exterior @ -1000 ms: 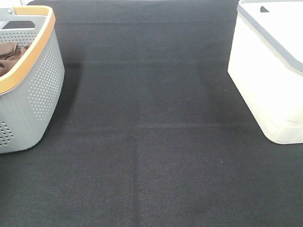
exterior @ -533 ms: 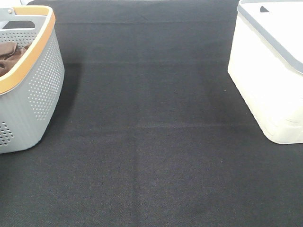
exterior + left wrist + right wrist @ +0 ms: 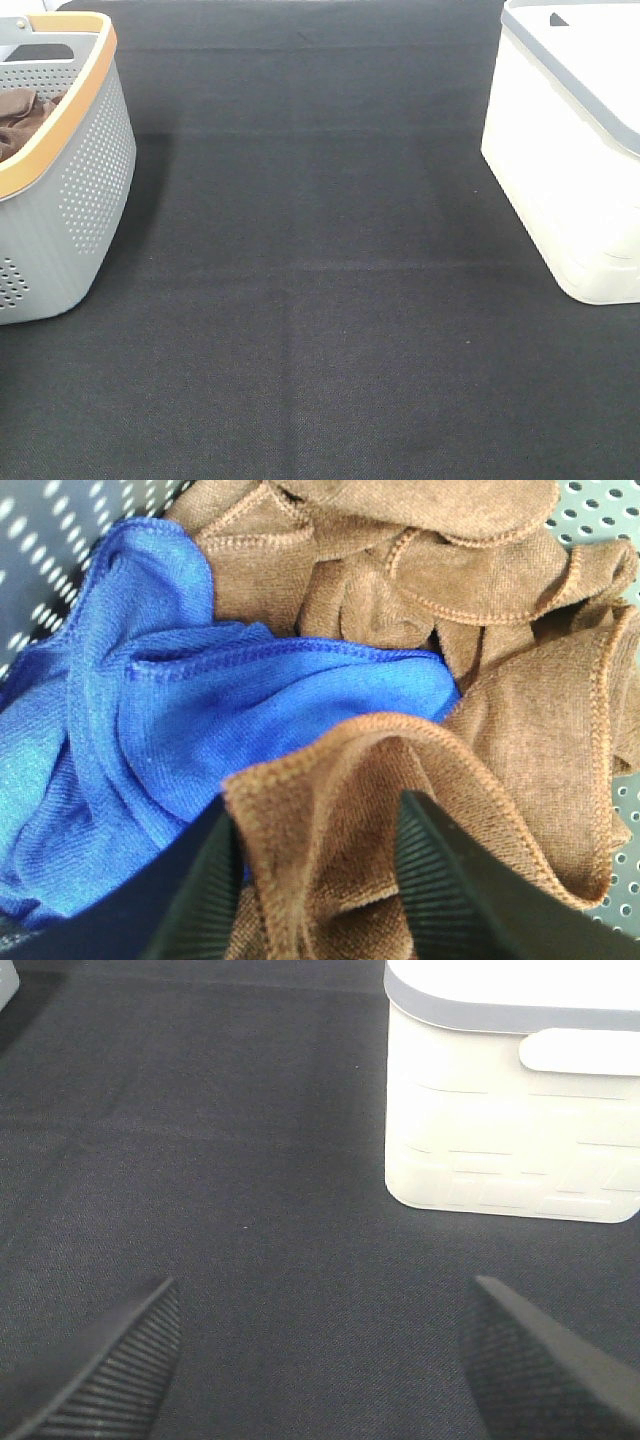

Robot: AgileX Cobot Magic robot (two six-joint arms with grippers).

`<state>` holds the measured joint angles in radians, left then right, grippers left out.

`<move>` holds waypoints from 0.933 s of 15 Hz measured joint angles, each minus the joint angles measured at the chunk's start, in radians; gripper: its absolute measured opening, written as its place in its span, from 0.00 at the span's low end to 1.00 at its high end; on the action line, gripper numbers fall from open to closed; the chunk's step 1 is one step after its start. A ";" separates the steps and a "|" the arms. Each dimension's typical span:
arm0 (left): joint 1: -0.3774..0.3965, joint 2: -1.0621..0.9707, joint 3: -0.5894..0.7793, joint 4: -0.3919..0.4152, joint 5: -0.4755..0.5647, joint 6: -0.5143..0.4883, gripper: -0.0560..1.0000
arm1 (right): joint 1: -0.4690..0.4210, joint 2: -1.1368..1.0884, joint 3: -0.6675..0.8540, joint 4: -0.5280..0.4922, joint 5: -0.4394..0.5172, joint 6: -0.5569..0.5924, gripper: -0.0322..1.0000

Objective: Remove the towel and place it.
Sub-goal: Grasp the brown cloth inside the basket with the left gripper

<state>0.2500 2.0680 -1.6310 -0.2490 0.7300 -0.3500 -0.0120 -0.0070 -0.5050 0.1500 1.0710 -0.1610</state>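
In the left wrist view my left gripper is down inside the grey perforated basket. Its jaws stand half closed against a raised fold of the reddish-brown towel with a stitched hem. No white tag shows. More brown cloth lies bunched behind it, and I cannot tell whether it is the same piece. Some brown cloth shows in the basket in the high view, where neither arm appears. My right gripper is open and empty above the black mat.
A blue cloth lies in the basket beside the brown fold. A white bin with a grey rim stands at the right and also shows in the right wrist view. The black mat lies between basket and bin.
The brown cloth in the basket has shifted slightly in shape in the high view. Nothing else has moved.
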 joint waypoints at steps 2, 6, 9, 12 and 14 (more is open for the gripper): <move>0.000 0.000 0.000 0.000 0.000 0.001 0.36 | 0.000 0.000 0.000 0.000 0.000 0.000 0.74; 0.000 0.000 0.000 0.000 0.000 0.012 0.20 | 0.000 0.000 0.000 0.000 0.000 0.000 0.74; 0.000 0.000 0.000 0.000 -0.001 0.055 0.05 | 0.000 0.000 0.000 0.000 0.000 0.000 0.74; 0.000 0.000 -0.008 -0.008 -0.002 0.069 0.05 | 0.000 0.000 0.000 0.000 0.000 0.000 0.74; 0.000 -0.012 -0.043 -0.018 -0.001 0.102 0.05 | 0.000 0.000 0.000 0.000 0.000 0.000 0.74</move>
<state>0.2500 2.0560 -1.6740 -0.2670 0.7290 -0.2480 -0.0120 -0.0070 -0.5050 0.1500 1.0710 -0.1610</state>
